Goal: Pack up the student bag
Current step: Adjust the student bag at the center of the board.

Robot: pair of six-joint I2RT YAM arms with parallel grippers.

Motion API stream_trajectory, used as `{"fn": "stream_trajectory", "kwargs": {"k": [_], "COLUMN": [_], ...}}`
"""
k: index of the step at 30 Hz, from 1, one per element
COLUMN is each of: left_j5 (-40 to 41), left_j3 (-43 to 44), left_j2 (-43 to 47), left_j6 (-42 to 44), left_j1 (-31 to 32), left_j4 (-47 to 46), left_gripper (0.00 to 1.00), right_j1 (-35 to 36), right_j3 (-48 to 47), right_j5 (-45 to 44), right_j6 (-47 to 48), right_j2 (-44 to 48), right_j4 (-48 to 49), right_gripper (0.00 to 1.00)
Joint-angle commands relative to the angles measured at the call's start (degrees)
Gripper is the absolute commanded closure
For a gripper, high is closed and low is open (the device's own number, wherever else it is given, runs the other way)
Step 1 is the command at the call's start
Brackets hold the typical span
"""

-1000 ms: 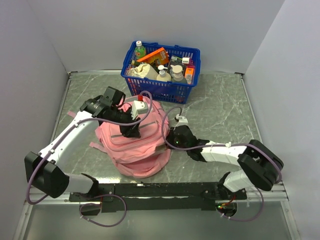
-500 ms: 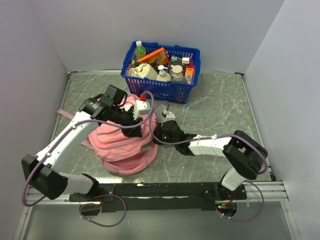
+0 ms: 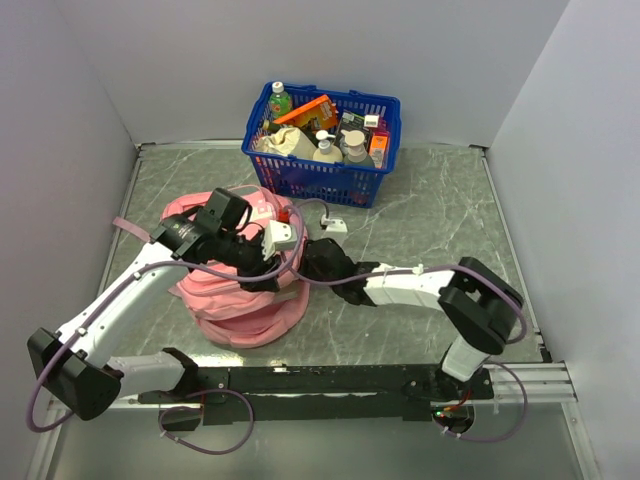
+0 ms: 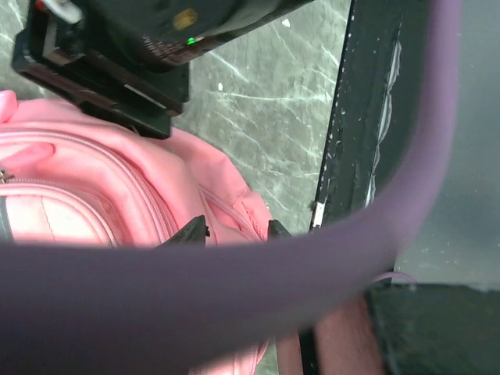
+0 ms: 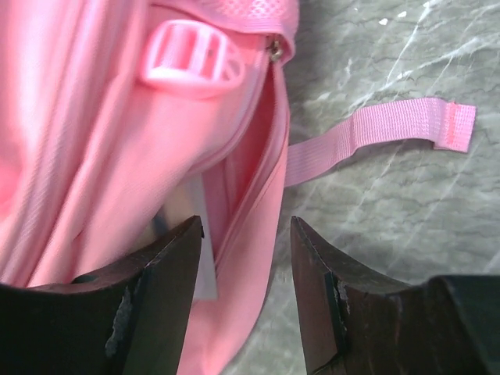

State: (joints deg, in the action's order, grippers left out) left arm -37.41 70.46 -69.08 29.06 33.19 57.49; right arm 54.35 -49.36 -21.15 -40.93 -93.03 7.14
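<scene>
The student bag (image 3: 235, 300) is a soft pink backpack slumped on the marble table, left of centre. My left gripper (image 3: 262, 275) reaches over its top from the left. In the left wrist view a purple cable hides most of the fingers; the two tips of the left gripper (image 4: 234, 229) stand on either side of a fold of the bag (image 4: 94, 195), part open. My right gripper (image 3: 312, 258) is at the bag's right side. In the right wrist view the right gripper (image 5: 247, 222) is open, its fingers astride the bag's (image 5: 94, 156) zipped opening edge without pinching it.
A blue plastic basket (image 3: 320, 178) full of bottles and packets stands at the back centre. A loose pink strap (image 5: 391, 129) lies on the marble to the right of the bag, another strap end (image 3: 125, 222) to its left. The black rail (image 4: 355, 117) runs along the near edge.
The bag has been dragged left with the right gripper on it. My right gripper moved leftward with it and went from shut to open.
</scene>
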Motion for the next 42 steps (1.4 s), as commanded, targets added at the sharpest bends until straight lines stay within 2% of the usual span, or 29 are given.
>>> {"fn": "stream_trajectory", "kwargs": {"k": [1,6,10,12,15,16,19,20,22,24,26,27,29,30,32,33,34,35,37,38,39,41,42], "left_j5": [0.5,1.5,1.6,1.5,2.4,2.8,3.0,2.5,2.3,1.3,-2.1,-2.8,-3.7,-3.1,-2.6,-2.0,-1.6,-1.1,-0.3,-0.5,-0.8,-2.7,-3.6], "left_j3": [-1.0,-2.2,-3.5,-4.7,-6.7,-7.0,-5.6,-4.9,-2.4,0.1,2.1,4.1,5.9,6.7,6.3,4.6,3.6,1.2,-0.9,-2.6,-3.3,-4.4,-4.4], "left_j2": [3.7,4.9,6.0,5.9,5.3,5.2,5.1,5.2,5.1,4.7,4.1,3.3,2.8,2.7,4.0,4.6,5.2,6.1,6.6,6.3,6.0,4.6,3.9], "left_j6": [-1.0,-0.5,-1.0,-0.8,0.2,0.8,0.0,-0.1,-0.1,0.4,1.3,2.9,5.5,8.0,11.0,13.8,15.2,16.5,20.0,21.3,23.2,25.9,27.2], "left_j1": [-0.1,-0.1,-0.1,-0.1,0.0,-0.1,-0.2,-0.6,-1.6,-3.5,-7.8,-9.4,-13.1,-14.2,-17.7,-20.4,-21.6,-22.5,-24.6,-25.4,-26.9,-28.8,-31.2], "left_j4": [-1.3,-0.3,-1.6,-1.9,-2.4,-2.3,-2.4,-2.6,-2.4,-2.0,-0.5,1.9,5.2,7.3,9.3,9.9,10.1,10.2,10.5,10.8,10.8,11.1,11.6], "left_gripper": [0.58,0.58,0.58,0.58,0.59,0.59,0.60,0.60,0.61,0.61,0.62,0.62,0.61,0.59,0.58,0.58,0.59,0.59,0.59,0.60,0.60,0.59,0.59], "right_j1": [-0.8,-0.7,-0.7,-0.7,-0.9,-1.4,-3.4,-4.1,-6.8,-8.3,-9.3,-9.3,-10.0,-10.5,-10.4,-10.2,-9.5,-7.9,-0.5,2.1,8.2,13.7,19.1], "right_j3": [-4.3,-7.3,-10.2,-11.5,-8.9,-8.0,-1.6,0.3,3.7,3.1,2.3,2.1,0.0,-1.4,-1.2,2.6,4.4,6.0,8.7,9.0,9.0,8.3,6.8], "right_j5": [-0.9,-0.6,-2.9,-3.6,-5.0,-4.6,-3.6,-2.9,-0.5,0.5,1.8,3.5,4.9,5.1,4.0,3.9,3.7,2.6,-0.9,-1.3,-1.8,-2.6,-2.5], "right_j6": [-3.6,-6.1,-6.7,-6.4,-4.0,-3.1,0.7,1.8,4.2,4.9,6.3,7.8,8.2,6.8,5.9,5.7,5.6,6.1,6.6,7.0,7.0,5.8,5.8], "right_j2": [-5.0,-10.4,-12.3,-12.1,-8.7,-7.4,-0.4,3.9,7.2,9.2,10.6,11.0,10.6,10.3,14.6,17.6,24.8,28.6,36.8,38.3,39.2,38.6,37.8], "right_j4": [2.8,1.4,-4.8,-6.9,-7.6,-7.4,-5.7,-2.9,-0.6,-3.7,-5.3,-5.4,-9.1,-15.6,-18.8,-18.1,-17.9,-17.9,-19.0,-19.2,-19.4,-20.1,-20.4], "right_gripper": [0.47,0.53,0.68,0.71,0.80,0.87,0.99,1.00,1.00,1.00,1.00,0.97,0.67,0.53,0.47,0.47,0.49,0.51,0.49,0.48,0.48,0.51,0.52]}}
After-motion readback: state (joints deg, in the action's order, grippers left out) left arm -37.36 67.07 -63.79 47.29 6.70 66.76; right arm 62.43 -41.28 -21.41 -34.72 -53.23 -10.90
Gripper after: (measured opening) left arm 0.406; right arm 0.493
